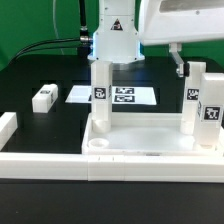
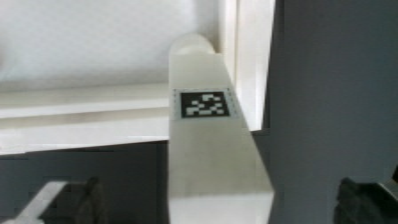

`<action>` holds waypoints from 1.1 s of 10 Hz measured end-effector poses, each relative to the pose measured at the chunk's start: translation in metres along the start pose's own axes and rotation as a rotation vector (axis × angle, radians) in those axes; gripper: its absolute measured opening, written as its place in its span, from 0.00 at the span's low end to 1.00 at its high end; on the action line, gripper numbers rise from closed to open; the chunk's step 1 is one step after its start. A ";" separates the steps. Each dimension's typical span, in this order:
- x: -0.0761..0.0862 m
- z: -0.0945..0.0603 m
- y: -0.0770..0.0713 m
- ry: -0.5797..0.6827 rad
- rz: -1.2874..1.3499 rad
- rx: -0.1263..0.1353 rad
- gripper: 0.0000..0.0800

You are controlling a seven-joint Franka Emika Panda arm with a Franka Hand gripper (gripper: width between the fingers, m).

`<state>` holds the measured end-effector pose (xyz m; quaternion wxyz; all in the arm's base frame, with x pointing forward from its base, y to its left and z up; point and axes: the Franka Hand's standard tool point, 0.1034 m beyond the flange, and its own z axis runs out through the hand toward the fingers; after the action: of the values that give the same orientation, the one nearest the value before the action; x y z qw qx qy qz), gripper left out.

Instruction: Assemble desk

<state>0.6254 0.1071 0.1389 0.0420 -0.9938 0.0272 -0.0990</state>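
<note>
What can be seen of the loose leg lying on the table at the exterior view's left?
The loose leg is a short white block, plastic by its look and square in section, with dark tag marks on its top and right side. It lies on its side on the black table. It is well apart from the desk top and the marker board and touches only the table.

table (image 1: 40, 125): black, flat
marker board (image 1: 112, 95): flat, mid-back
loose leg (image 1: 45, 97): on its side, exterior view's left of board, apart
desk top (image 1: 145, 138): front, just behind border wall (image 1: 40, 165)
</note>
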 end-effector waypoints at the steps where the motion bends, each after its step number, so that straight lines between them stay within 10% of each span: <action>1: -0.002 0.004 0.001 -0.082 0.004 0.000 0.81; 7: 0.014 0.016 0.007 -0.257 0.010 0.000 0.81; 11: 0.015 0.017 0.009 -0.248 0.026 -0.004 0.50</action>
<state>0.6433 0.0982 0.1241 0.0444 -0.9981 0.0351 0.0250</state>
